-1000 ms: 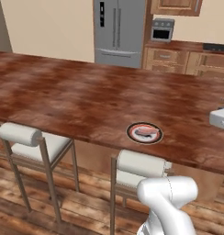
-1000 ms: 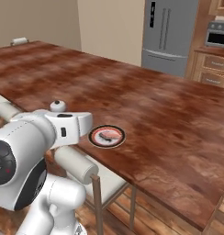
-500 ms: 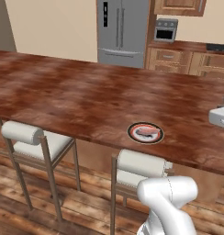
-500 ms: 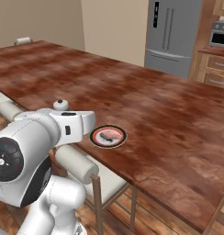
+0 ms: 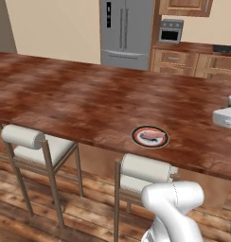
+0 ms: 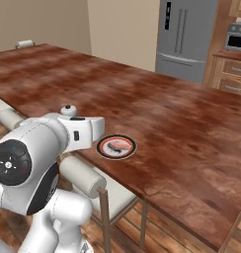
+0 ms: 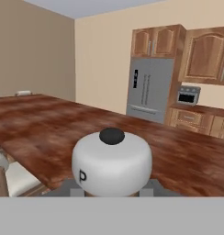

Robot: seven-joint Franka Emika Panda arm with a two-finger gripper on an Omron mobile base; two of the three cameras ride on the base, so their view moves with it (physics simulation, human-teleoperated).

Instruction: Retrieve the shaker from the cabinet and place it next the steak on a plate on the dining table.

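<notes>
My gripper (image 7: 112, 190) is shut on the shaker (image 7: 112, 160), whose pale rounded top with a dark knob and a letter P looms close in the hand view. It hangs over the near edge of the dining table (image 5: 65, 99). The plate (image 5: 135, 133) lies near that edge with the steak (image 5: 151, 136) on it. In the right base view the shaker top (image 6: 68, 109) pokes up from the hand, just left of the plate (image 6: 103, 150) and steak (image 6: 116, 146). The fingertips are hidden under the shaker. The plank-shelved cabinet is out of view.
Two white-cushioned stools (image 5: 30, 142) (image 5: 146, 170) stand tucked at the table's near side, one right under the plate. A steel fridge (image 5: 126, 30) and wooden counter units with an oven (image 5: 170, 30) line the far wall.
The whole picture has shifted a little, so the base has moved slightly. The shaker stays in the gripper and the plate lies where it was.
</notes>
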